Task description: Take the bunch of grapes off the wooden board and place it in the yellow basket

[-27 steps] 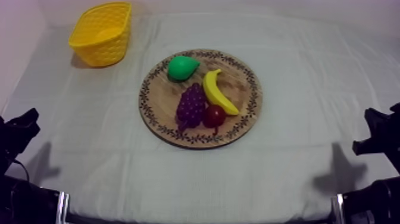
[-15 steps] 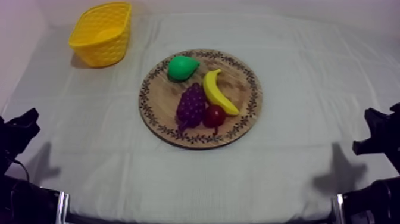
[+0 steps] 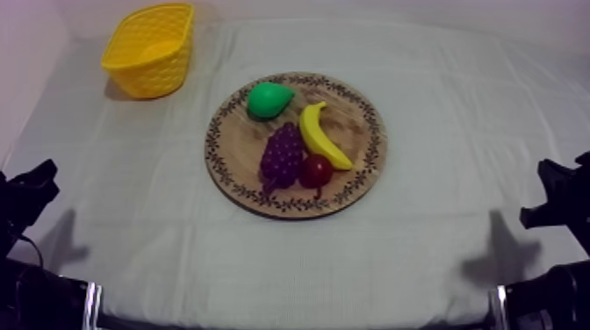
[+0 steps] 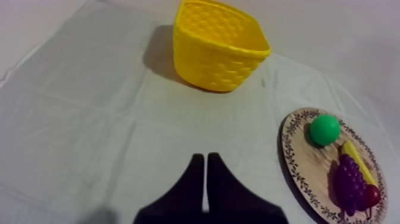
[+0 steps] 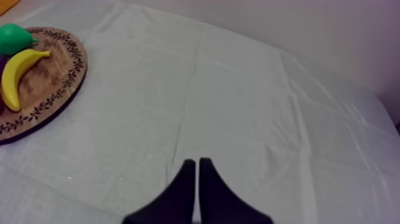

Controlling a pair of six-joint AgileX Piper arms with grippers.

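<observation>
The purple bunch of grapes [image 3: 282, 156] lies on the round wooden board [image 3: 235, 132] at the table's middle, between a green pear [image 3: 268, 99], a yellow banana [image 3: 320, 136] and a small red fruit [image 3: 316, 170]. The yellow basket [image 3: 151, 48] stands at the far left. My left gripper [image 3: 35, 186] rests low at the left edge, my right gripper [image 3: 553, 189] low at the right edge, both far from the board. In the left wrist view my fingers [image 4: 205, 164] lie together as a narrow wedge over bare cloth, with the basket [image 4: 218, 46] and grapes [image 4: 349, 182] beyond. In the right wrist view my fingers [image 5: 193, 167] also lie together.
Grey-white cloth [image 3: 421, 254] covers the table, with bare room all around the board and between board and basket. The wall stands just behind the basket. The board's edge [image 5: 41, 107] with the banana [image 5: 15, 72] lies well away from my right gripper.
</observation>
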